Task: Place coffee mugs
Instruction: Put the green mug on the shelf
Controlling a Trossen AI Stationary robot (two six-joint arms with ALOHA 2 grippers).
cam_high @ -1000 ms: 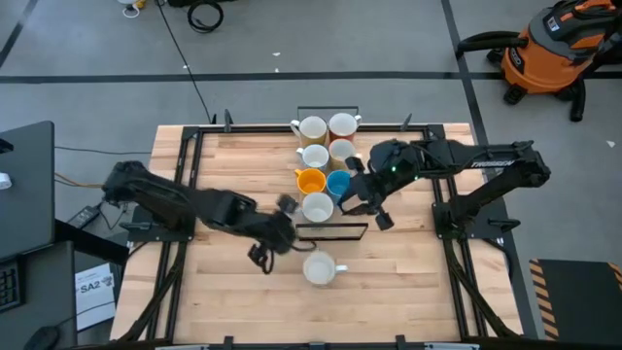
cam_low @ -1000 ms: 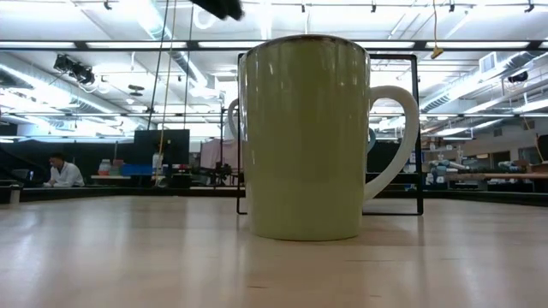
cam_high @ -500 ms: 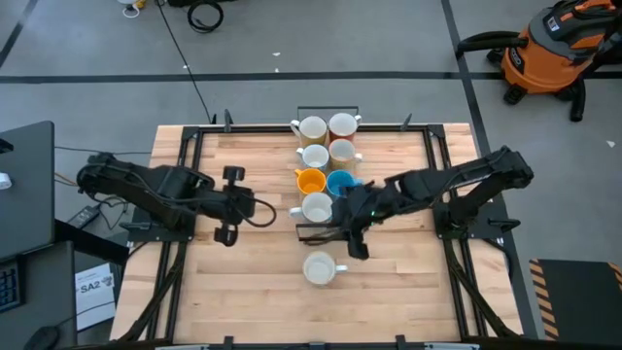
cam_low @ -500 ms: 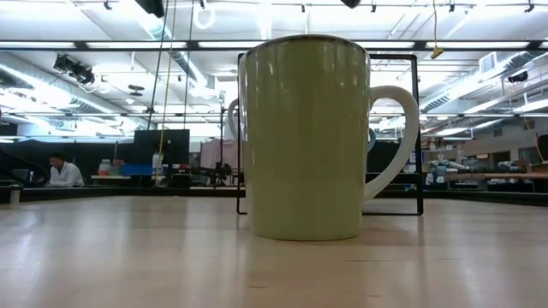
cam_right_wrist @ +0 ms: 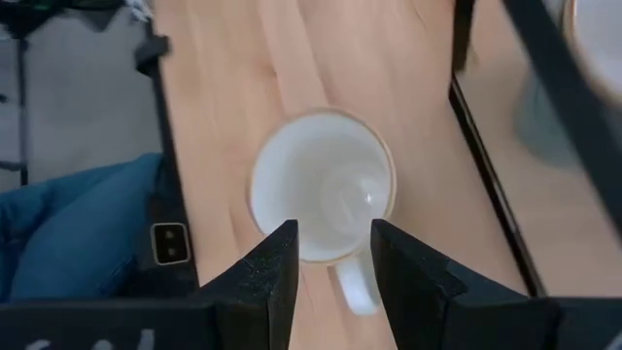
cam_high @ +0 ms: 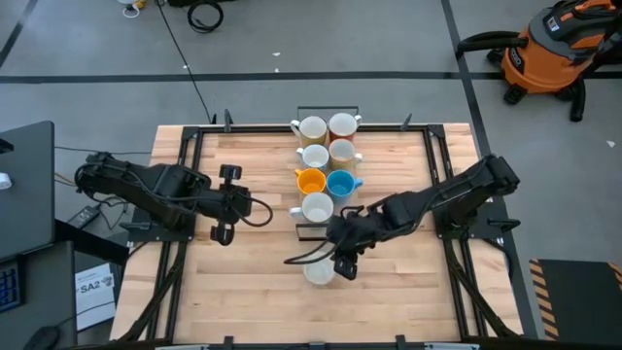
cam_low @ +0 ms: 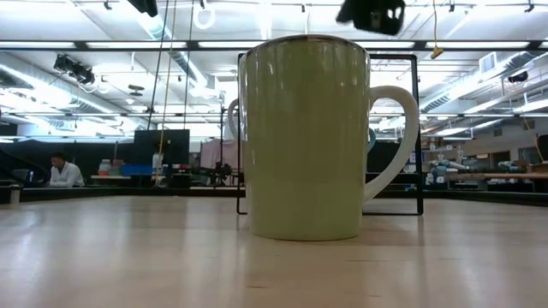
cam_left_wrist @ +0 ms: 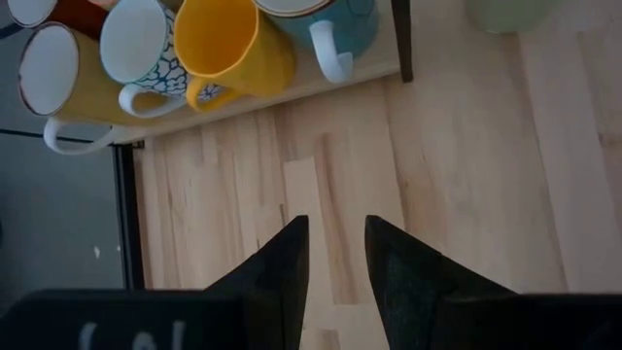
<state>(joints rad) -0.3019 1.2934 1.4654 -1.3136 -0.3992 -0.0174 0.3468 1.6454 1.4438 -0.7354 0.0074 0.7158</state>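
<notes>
The lone mug (cam_low: 306, 137) on the table is pale green outside with a white handle and a white inside (cam_right_wrist: 322, 185). In the rack, the yellow-orange mug (cam_left_wrist: 233, 44) sits beside a teal mug (cam_left_wrist: 335, 21) whose handle is white. A white mug with a dark blue crackle pattern (cam_left_wrist: 146, 44) stands next to a tan-yellow mug (cam_left_wrist: 68, 78) with a white inside, a reddish rim and a white handle. The rack frame (cam_high: 330, 227) is black. The table (cam_high: 253, 272) is light wood in pale planks. Both arms are dark, as are the left gripper (cam_left_wrist: 335, 267) and the right gripper (cam_right_wrist: 330, 267). An orange and black shop vacuum (cam_high: 554, 44) stands on the grey floor.
</notes>
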